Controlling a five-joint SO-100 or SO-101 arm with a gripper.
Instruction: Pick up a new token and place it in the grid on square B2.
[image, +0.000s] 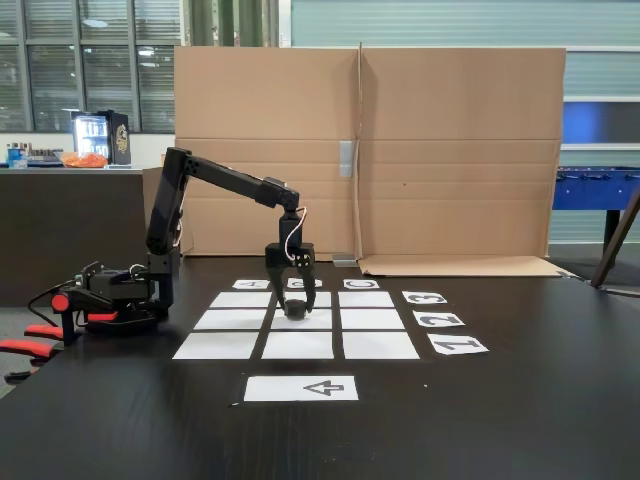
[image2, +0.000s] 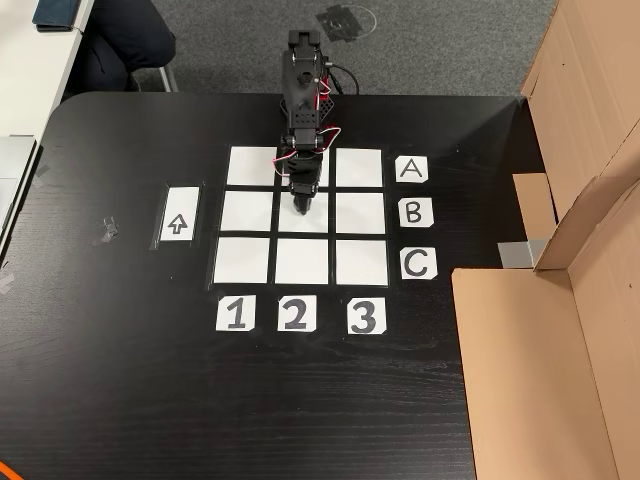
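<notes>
Side fixed view: gripper points down; token sits between its fingertips, low over B2.
Top fixed view: gripper over B2; token at its tip.
Grip: narrow, apparently holding the token.

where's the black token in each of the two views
Side-on fixed view: the token sits at the picture's centre between the gripper's fingers, over the middle sheet.
Top-down fixed view: the token is at upper centre, on square B2.
Shared landmark: the arrow strip.
</notes>
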